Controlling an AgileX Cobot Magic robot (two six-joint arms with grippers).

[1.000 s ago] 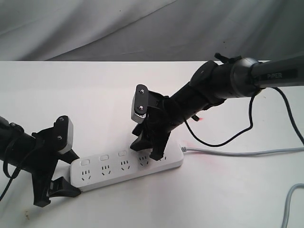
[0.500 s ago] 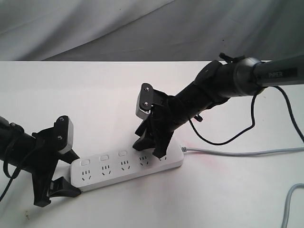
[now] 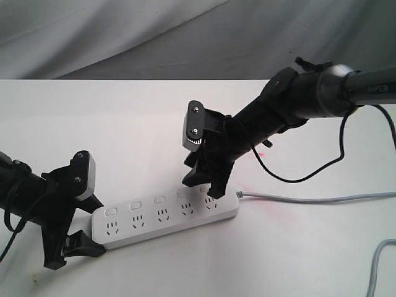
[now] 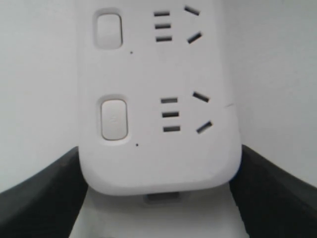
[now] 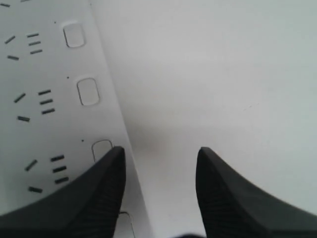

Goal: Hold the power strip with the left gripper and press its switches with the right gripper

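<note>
Exterior view: power strip (image 3: 164,219) lies at 6 o'clock on table (image 3: 93,124). Left gripper (image 3: 91,226) clamps its 9 o'clock end so it can't slide. Right gripper (image 3: 203,185), jaws part open and empty, hovers over switches (image 3: 159,200) near the 3 o'clock end, likely lining up a fingertip press.

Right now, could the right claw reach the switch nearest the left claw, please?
Probably yes: that switch lies uncovered on the power strip, the left claw grips only the strip's end, and the right claw is open over the end where the cord leaves.
</note>
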